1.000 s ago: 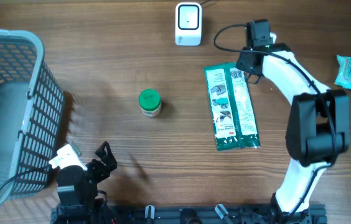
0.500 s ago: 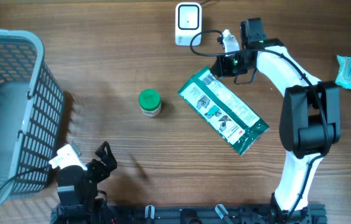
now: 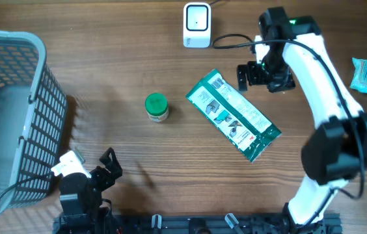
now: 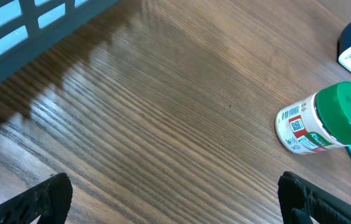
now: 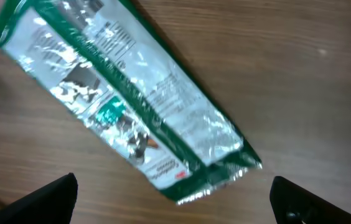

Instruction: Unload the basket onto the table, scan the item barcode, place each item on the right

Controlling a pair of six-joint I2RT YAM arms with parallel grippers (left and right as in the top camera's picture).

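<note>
The grey basket (image 3: 40, 91) fills the left edge of the wooden table (image 3: 125, 52). The green foil pouch (image 3: 233, 123) lies flat and slanted mid-table (printed side up), below the white scanner (image 3: 196, 25) and right of a green-lidded jar (image 3: 157, 107). The right gripper (image 5: 173, 205) hovers over the pouch, jaws wide and empty. The left gripper (image 4: 175, 202), near the basket, also gapes empty.

Bright even light, glare on blurred packet (image 5: 132, 109)

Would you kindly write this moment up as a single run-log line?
left gripper open, empty, beside basket | right gripper open above green packet, holding nothing | green packet flat on table, apart from scanner
</note>
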